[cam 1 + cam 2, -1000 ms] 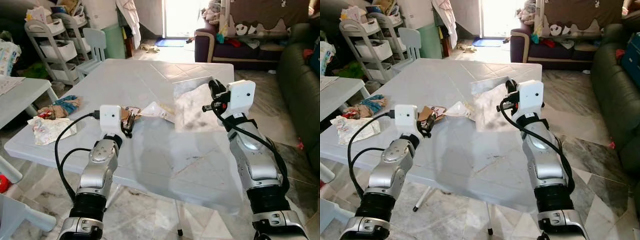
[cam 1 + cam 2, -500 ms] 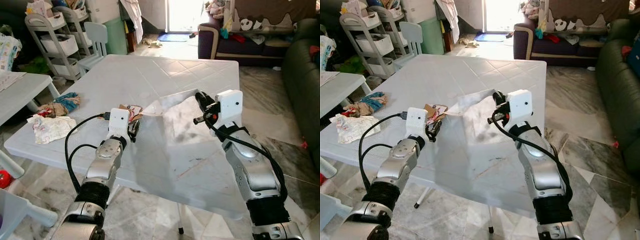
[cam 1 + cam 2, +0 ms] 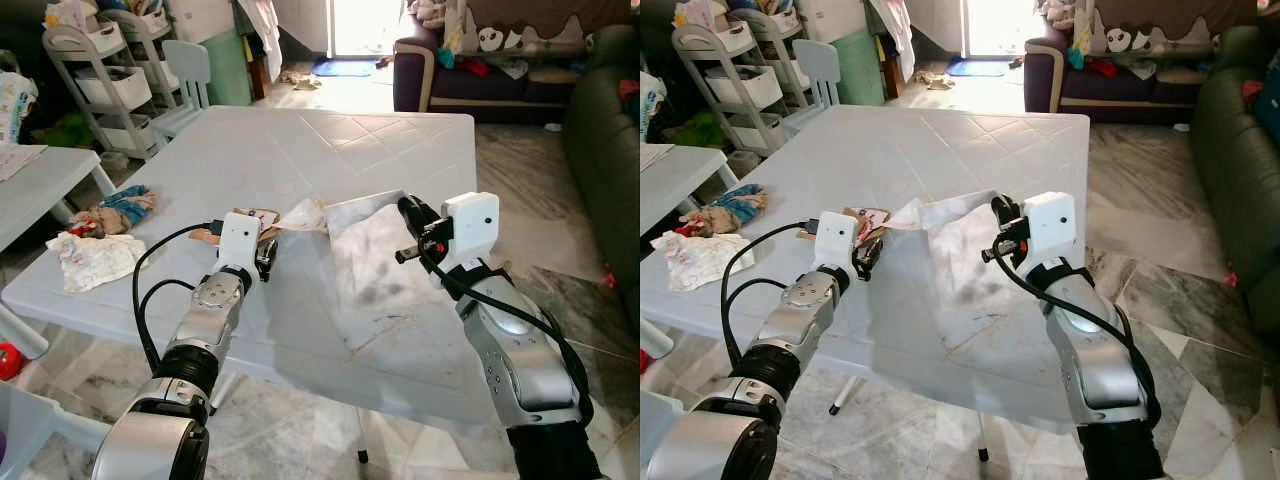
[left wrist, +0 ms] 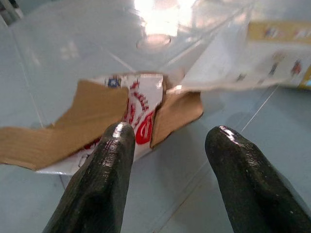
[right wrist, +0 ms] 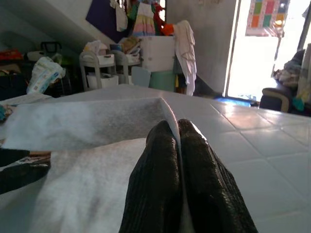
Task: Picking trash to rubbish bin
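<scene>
- Left eye view: we have our right gripper (image 3: 408,212) pinched shut on the rim of a translucent plastic bag (image 3: 385,300), which drapes over the front of the white table (image 3: 350,140). Our left gripper (image 3: 265,252) sits low on the tabletop just short of a torn cardboard wrapper (image 3: 262,216), its fingers parted and holding nothing. Further to our left lie a crumpled paper (image 3: 95,256) and a colourful crumpled wrapper (image 3: 118,208).
- Right eye view: the same layout. We count one bag, one cardboard piece near the bag's mouth, and two more crumpled pieces well apart from it, so three bits of trash in all. We see no rubbish bin that we can pick out for certain.
- Left wrist view: the two black fingers (image 4: 99,189) stand apart, the cardboard wrapper just ahead of them. To do this well, we judge we should slide forward until a flap lies between the fingers, then close.
- Right wrist view: the fingers (image 5: 158,189) are pressed together with the thin bag edge between them. We should hold the mouth high and steady.
</scene>
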You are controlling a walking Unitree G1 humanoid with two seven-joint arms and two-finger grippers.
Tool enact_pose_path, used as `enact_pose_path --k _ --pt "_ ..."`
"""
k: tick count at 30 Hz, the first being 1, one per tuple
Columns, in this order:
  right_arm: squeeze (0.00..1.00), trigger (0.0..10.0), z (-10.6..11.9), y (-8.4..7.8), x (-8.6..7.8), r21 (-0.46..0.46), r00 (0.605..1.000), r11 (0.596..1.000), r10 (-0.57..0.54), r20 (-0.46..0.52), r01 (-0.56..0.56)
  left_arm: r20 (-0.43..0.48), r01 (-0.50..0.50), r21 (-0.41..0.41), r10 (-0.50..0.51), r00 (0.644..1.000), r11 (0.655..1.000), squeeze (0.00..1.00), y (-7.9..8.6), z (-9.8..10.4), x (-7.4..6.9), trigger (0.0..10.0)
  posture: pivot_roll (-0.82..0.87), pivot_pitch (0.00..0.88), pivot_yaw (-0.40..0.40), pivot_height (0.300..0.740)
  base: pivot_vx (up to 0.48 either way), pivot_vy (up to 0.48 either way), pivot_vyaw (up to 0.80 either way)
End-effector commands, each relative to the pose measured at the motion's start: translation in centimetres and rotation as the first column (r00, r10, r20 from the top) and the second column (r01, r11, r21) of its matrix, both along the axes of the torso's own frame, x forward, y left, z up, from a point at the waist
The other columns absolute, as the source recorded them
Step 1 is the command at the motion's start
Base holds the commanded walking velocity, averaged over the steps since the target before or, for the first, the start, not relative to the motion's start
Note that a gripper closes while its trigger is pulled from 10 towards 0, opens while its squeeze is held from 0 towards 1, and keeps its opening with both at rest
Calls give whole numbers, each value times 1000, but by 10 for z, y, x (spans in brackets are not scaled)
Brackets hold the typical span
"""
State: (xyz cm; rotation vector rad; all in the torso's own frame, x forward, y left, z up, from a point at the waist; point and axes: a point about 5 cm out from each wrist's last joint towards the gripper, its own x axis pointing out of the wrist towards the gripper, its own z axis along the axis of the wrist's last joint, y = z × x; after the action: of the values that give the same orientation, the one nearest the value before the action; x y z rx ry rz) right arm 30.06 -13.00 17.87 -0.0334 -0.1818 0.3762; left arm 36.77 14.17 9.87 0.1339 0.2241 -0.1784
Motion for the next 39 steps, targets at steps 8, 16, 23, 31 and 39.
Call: enact_pose_path --k 8,16,23,31,39 --pt "0 0 4 -3 -13 -1 1000 1000 -10 -16 10 -1 -11 37 11 1000 999 0 7 3 6 10000 -225 141 85 740 0 0 0" --pt "0 0 3 -3 -20 1 999 1000 -25 -39 25 18 -33 38 32 999 999 0 15 5 8 0 -235 157 95 740 0 0 0" --pt "0 0 2 -3 -22 3 998 999 -35 -48 36 38 -26 35 24 999 999 0 15 8 9 0 -237 149 102 740 0 0 0" --pt "0 0 2 1 -17 3 999 999 -34 -41 34 54 -15 52 12 998 999 0 15 10 10 0 -220 124 109 740 0 0 0" --pt "0 0 2 3 -12 7 999 999 -35 -30 35 67 -58 81 53 996 995 0 22 12 11 0 -205 97 119 740 0 0 0"
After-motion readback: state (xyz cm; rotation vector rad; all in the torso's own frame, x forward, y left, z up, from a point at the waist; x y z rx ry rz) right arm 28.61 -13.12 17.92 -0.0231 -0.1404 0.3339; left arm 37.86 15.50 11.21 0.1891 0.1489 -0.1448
